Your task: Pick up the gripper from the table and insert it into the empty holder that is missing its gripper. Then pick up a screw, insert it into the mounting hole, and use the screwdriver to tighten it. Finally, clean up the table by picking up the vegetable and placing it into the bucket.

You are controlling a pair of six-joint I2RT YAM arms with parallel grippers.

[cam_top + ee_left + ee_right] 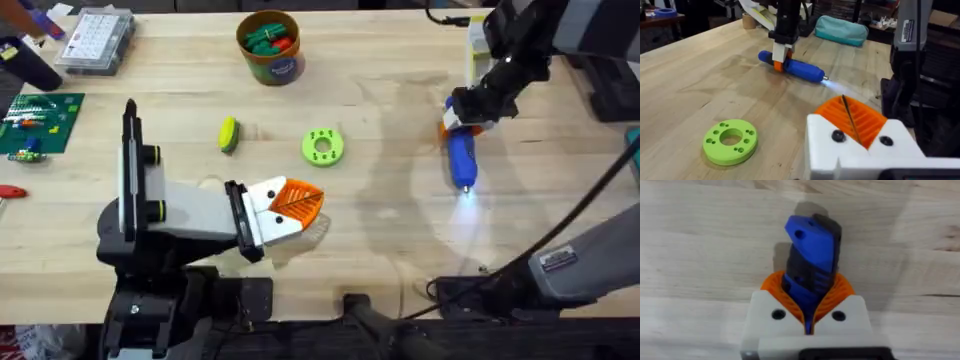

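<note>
The pale grey holder stands at the front left. It carries my left gripper, a pair of orange ribbed fins on white blocks pressed shut. The gripper is one of that pair; I cannot tell which. A dark screw sits in each block. My right gripper is shut on the blue screwdriver, which lies level and low at the table, its tip light glowing. The screwdriver's rear end sticks out between the orange pads. The yellow-green vegetable lies left of centre, and the brown bucket stands behind it.
A lime-green ring disc lies between the holder and the screwdriver. A clear compartment box and a green circuit board sit at the far left. A teal pouch lies beyond the screwdriver.
</note>
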